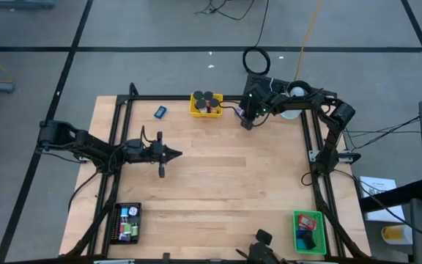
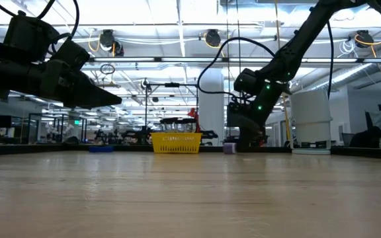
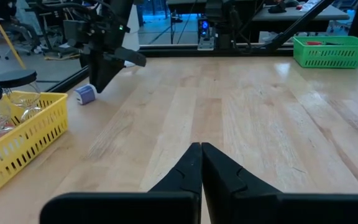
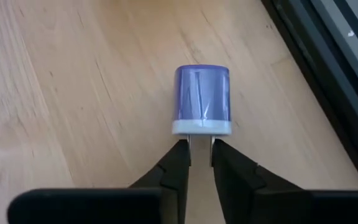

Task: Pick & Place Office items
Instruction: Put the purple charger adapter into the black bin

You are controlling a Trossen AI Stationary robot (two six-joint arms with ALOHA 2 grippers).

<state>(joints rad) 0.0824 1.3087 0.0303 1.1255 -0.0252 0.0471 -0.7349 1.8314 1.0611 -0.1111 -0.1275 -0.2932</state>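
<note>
Wooden table under both arms. Yellow tray at far edge, holding jars. Left gripper closed, empty, above table's left side. Right gripper slightly open, fingertips at purple block, block lying on table beside yellow tray.

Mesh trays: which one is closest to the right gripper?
The yellow tray at the table's far edge, just beside the right gripper. The green tray and black tray both sit at the near edge, far off.
</note>
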